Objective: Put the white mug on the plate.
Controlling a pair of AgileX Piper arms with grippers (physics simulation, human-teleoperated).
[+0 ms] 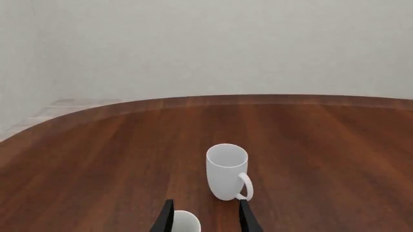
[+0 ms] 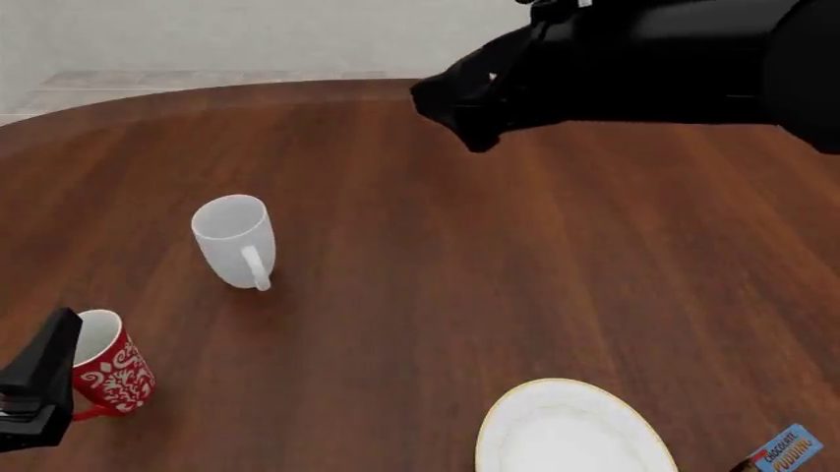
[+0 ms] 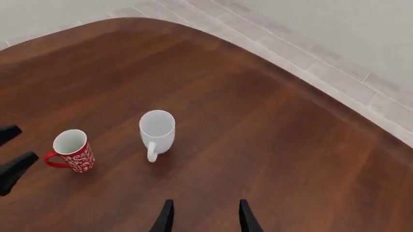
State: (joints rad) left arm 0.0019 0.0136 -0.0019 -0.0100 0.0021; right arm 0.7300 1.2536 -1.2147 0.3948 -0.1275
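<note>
Dark wooden bench (image 2: 525,256), white mug (image 2: 235,240) upright left of centre, well apart from plate (image 2: 573,430) at near edge, left tool (image 1: 205,217) spread by red mug (image 2: 109,361), right tool (image 3: 203,217) spread, raised

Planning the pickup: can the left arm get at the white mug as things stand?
Probably yes, but not straight on. The red mug stands right by the open left gripper, between it and the white mug. Lifting over or going round it should free the way.
</note>
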